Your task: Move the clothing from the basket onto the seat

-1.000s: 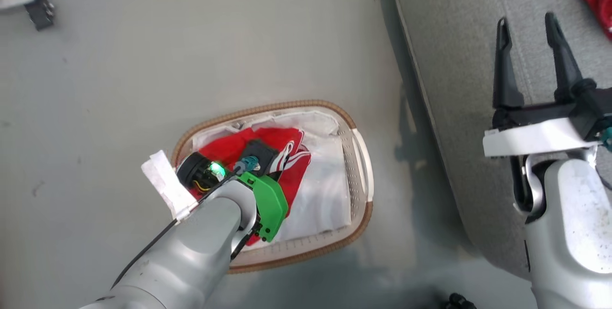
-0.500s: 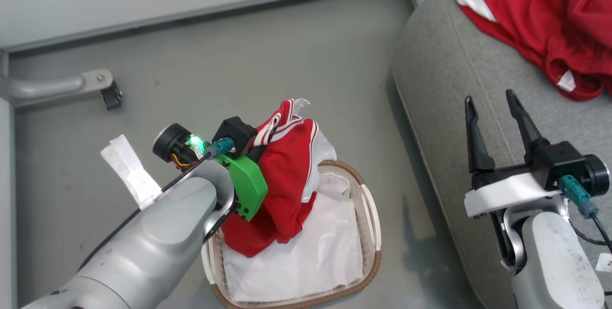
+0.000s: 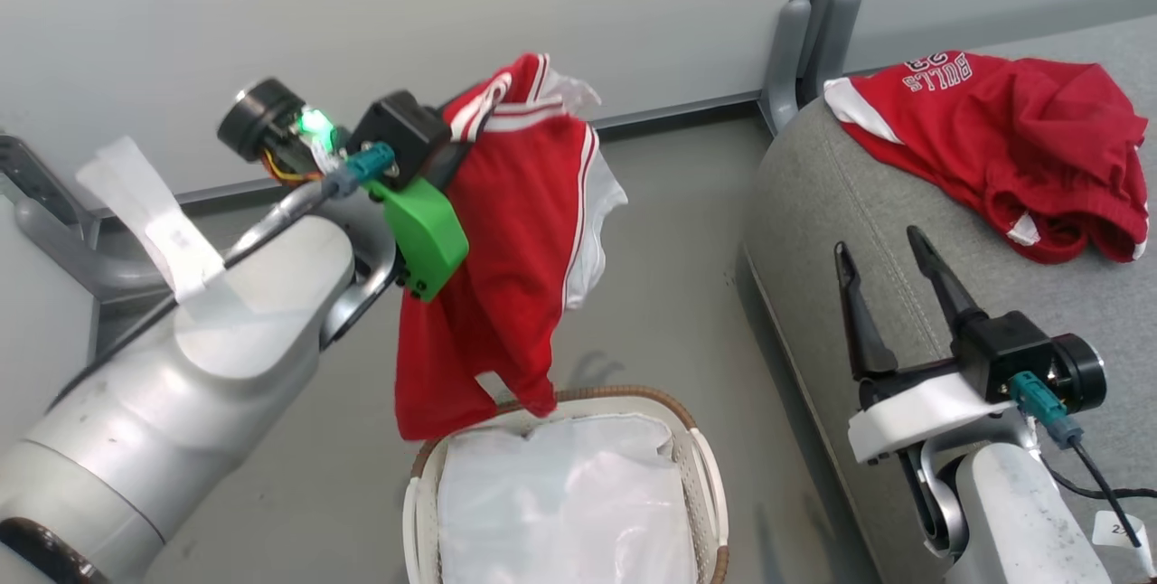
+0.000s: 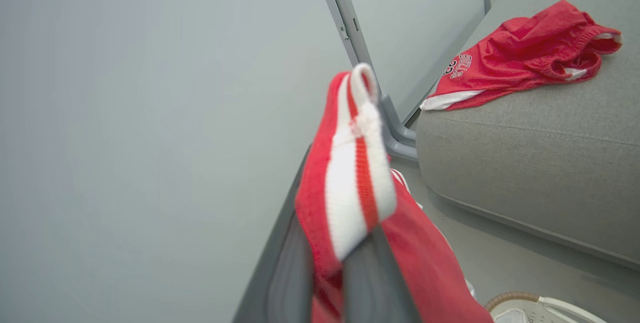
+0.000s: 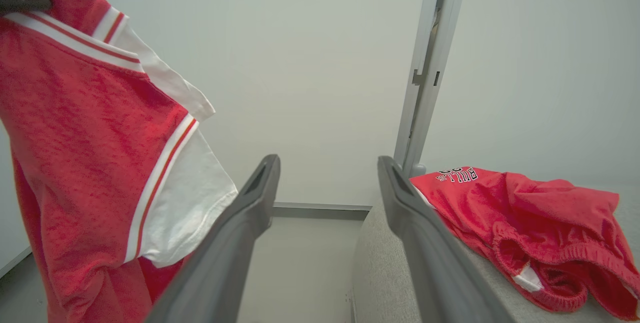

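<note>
A red garment with white side stripes (image 3: 506, 240) hangs in the air from my left gripper (image 3: 465, 127), which is shut on its striped top edge; its lower hem dangles just above the basket's far rim (image 3: 633, 397). In the left wrist view the striped trim (image 4: 355, 183) is pinched between my dark fingers (image 4: 372, 283). The basket holds its glossy white liner (image 3: 560, 503). A second red garment with a black-and-white logo (image 3: 1003, 141) lies crumpled on the grey seat (image 3: 813, 204). My right gripper (image 3: 879, 242) stands open and empty over the seat's near edge.
A pale wall with a grey upright post (image 3: 804, 32) closes the back. Grey floor (image 3: 678, 295) runs between the basket and the seat. A grey metal frame leg (image 3: 54, 240) stands at the far left. A white tape tag (image 3: 154, 213) sticks out from my left arm.
My left gripper has lifted the red garment out of the basket and high above it. The head camera has tilted up, bringing the wall into view. The right gripper stays open.
</note>
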Tool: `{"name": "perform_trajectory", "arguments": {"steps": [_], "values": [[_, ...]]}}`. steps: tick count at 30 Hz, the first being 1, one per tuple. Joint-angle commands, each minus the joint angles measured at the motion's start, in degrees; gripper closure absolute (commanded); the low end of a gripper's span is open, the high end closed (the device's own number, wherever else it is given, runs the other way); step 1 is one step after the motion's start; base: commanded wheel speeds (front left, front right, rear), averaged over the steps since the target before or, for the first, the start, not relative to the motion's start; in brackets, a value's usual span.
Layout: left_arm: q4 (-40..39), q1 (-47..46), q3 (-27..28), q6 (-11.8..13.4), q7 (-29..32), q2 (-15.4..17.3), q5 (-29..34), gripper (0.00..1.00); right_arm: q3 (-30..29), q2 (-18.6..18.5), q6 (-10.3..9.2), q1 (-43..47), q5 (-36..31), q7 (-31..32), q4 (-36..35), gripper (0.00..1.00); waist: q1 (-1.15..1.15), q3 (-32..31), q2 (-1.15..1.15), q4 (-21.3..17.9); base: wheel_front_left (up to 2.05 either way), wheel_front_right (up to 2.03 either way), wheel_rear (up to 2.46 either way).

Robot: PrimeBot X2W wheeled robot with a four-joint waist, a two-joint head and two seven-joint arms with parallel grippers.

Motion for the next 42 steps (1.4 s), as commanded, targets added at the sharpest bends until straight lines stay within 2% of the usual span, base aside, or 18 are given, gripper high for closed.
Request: {"name": "perform_trajectory", "arguments": {"steps": [1, 13, 21, 24, 28, 36, 42], "values": [[-1.4, -1.4, 0.5, 0.6, 0.4, 0.8, 0.1, 1.00, 0.5, -0.2, -0.08, 0.7, 0.3, 0.0, 0.2, 0.00, 0.01, -1.0, 0.00, 0.1, 0.00, 0.00, 0.00], [-8.6, -7.6, 3.6, 3.1, 2.9, 3.3, -0.5, 1.00, 7.2, -0.2, -0.08, -1.0, 1.3, 0.0, 2.6, 0.00, 0.01, -1.2, 0.00, -0.4, 0.00, 0.00, 0.00], [-10.7, -11.3, 3.3, 3.6, 5.5, 1.8, 0.2, 1.00, 20.3, -0.2, -0.08, -2.8, 4.7, 0.0, 4.5, 0.00, 0.01, -1.8, 0.00, -0.1, 0.00, 0.00, 0.00], [-11.4, -12.5, 3.1, 3.6, 6.4, 0.9, 0.3, 1.00, 25.6, -0.2, -0.08, -4.1, 8.0, 0.0, 5.4, 0.00, 0.01, -2.0, 0.00, 0.2, 0.00, 0.00, 0.00], [-12.2, -14.3, 3.0, 3.4, 7.4, -0.6, 0.3, 1.00, 30.0, -0.3, -0.08, -6.5, 12.2, 0.0, 6.8, 0.00, 0.01, -2.2, 0.00, 0.8, 0.00, 0.00, 0.00], [-14.0, -16.4, 3.1, 3.2, 8.1, -3.2, -0.5, 1.00, 29.5, -0.2, -0.08, -12.1, 14.9, 0.0, 11.9, 0.00, 0.01, -2.4, 0.00, 2.8, 0.00, 0.00, 0.00], [-17.1, -14.3, 2.5, 3.2, 8.6, -3.5, -1.6, 1.00, 28.7, -0.2, -0.08, -16.9, 14.9, 0.0, 13.1, 0.00, 0.01, -2.2, 0.00, 3.8, 0.00, 0.00, 0.00]]}}
